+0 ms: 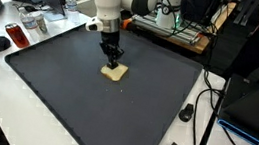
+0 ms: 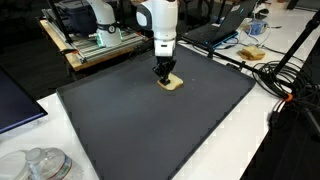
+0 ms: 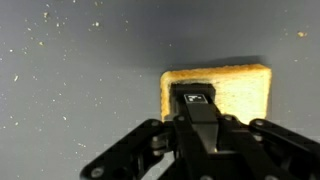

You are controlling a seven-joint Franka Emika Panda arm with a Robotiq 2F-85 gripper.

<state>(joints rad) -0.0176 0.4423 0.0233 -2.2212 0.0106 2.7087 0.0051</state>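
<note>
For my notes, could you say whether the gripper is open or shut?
Mostly shut: the gripper has a small gap between its jaws in the wrist view, over the slice of bread.

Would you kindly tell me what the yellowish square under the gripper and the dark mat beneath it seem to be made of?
The yellowish square is bread: it has a matte, finely pitted face with a darker rim. The dark mat is likely rubber or soft plastic: it looks evenly grey and dull, speckled with pale crumbs.

A dark mat point(image 1: 66, 94) and, perhaps, a red can point(image 1: 13, 35).
</note>
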